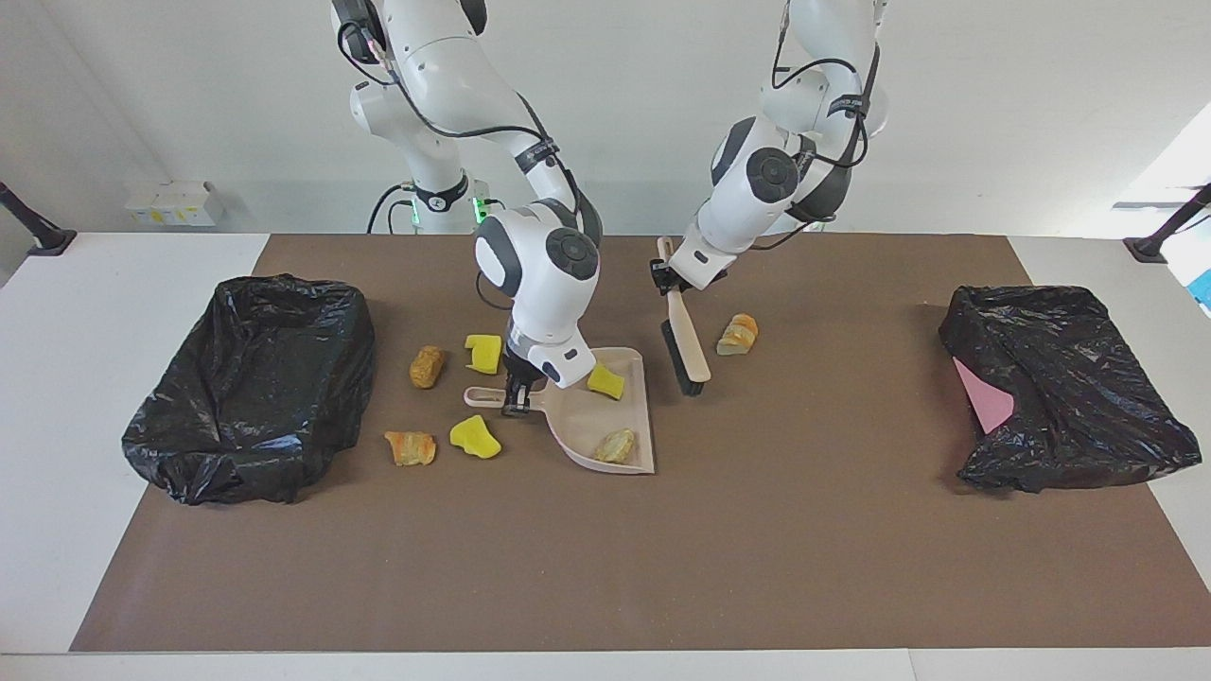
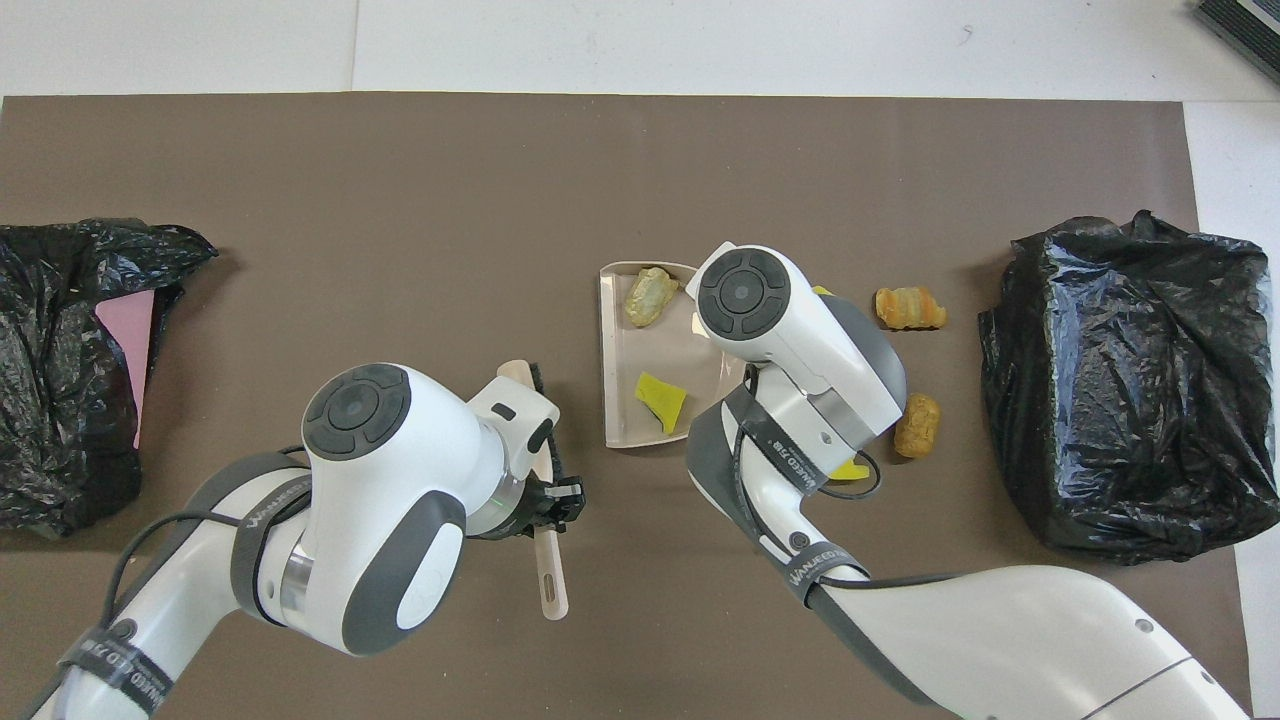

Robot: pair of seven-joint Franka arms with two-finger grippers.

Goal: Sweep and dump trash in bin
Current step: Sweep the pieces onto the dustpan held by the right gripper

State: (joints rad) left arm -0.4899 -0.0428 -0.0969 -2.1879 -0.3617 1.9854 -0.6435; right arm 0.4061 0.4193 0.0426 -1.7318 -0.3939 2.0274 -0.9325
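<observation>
Beige dustpan [image 1: 605,421]; yellow chunk [image 1: 605,381]; black bin bag [image 1: 251,383].

yellow chunks [image 1: 483,353]: 3 | tan pieces [image 1: 427,366]: 4 | dustpan [image 1: 617,413]: 1 | brush [image 1: 685,340]: 1 | black bins [image 1: 251,383]: 2

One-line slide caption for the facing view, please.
Right gripper holds the dustpan with two scraps; left gripper lifts the brush near a bread piece.

2 white arms [image 1: 539,274], grey joint caps (black cables).
</observation>
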